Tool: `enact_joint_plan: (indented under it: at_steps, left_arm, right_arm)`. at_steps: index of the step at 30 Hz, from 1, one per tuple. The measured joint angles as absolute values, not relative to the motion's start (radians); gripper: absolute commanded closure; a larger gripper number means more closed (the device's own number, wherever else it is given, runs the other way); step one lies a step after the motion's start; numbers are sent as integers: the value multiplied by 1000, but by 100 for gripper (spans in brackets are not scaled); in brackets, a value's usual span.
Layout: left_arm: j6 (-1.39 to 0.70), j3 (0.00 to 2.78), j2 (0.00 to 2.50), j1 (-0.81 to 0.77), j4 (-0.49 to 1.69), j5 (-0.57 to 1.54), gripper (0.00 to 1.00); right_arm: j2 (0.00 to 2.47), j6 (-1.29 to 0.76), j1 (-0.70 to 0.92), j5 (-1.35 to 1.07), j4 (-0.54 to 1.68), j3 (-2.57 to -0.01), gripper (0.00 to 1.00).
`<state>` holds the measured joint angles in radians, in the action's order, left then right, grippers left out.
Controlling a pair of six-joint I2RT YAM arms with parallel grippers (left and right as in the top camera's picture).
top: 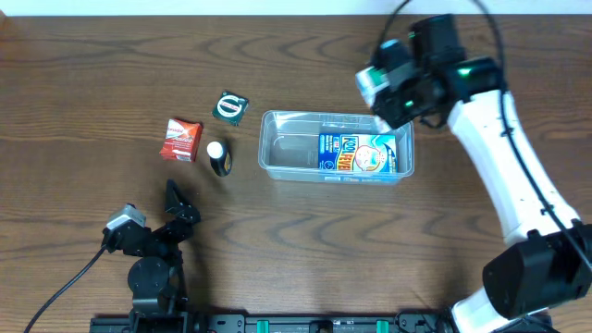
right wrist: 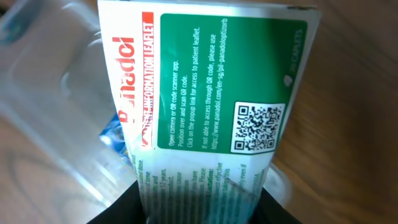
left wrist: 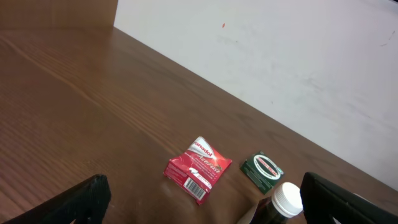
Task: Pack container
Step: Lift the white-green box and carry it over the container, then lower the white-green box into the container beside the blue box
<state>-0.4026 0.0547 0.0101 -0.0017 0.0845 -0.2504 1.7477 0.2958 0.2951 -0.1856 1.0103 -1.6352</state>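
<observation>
Right tool [top: 381, 91] with box [right wrist: 211, 93] over container [top: 285, 153], pack [top: 363, 154] inside

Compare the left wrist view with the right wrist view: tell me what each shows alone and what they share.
Left wrist only: a red box, a green packet, a white-capped bottle and a pale wall, framed by the left gripper, its fingers open. Right wrist only: a green-and-white Panadol box clamped in the right gripper, above the clear container. Both: the brown wooden table.
</observation>
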Motion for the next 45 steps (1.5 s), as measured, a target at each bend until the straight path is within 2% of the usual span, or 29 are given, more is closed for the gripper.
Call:
enact_joint_plan:
  at_steps: [6, 12, 18, 20, 21, 23, 25, 31, 38, 45]
  left_arm:
    - [-403, 55, 10, -2, 84, -250, 2]
    - [-403, 55, 10, -2, 84, -250, 2]
    - [-403, 55, 10, -2, 84, -250, 2]
    - [-403, 55, 10, -2, 84, -250, 2]
    - [-403, 55, 10, -2, 84, -250, 2]
    - [-403, 55, 10, -2, 84, -250, 2]
    - [-403, 55, 10, -2, 85, -250, 2]
    - [-403, 55, 10, -2, 85, -250, 2]
    - [-403, 55, 10, -2, 84, -250, 2]
    - [-402, 55, 10, -2, 85, -250, 2]
  right_arm:
    - [1748, 414, 391, -183, 1058, -1633, 67]
    - [1748, 533, 415, -183, 1111, -1629, 68]
    - [1748, 633, 415, -183, 1129, -1619, 59]
    - [1748, 665, 415, -179, 1128, -1607, 59]
    - [1748, 683, 415, -172, 1124, -1596, 62]
    - [1748, 710, 415, -155, 1104, -1570, 74]
    - [1748, 727, 415, -128, 1071, -1533, 75]
    - [1749, 746, 404, -70, 974, -1431, 70]
    - [1750, 756, 387, -52, 915, -1353, 59]
    - [1752, 760, 375, -51, 877, -1310, 58]
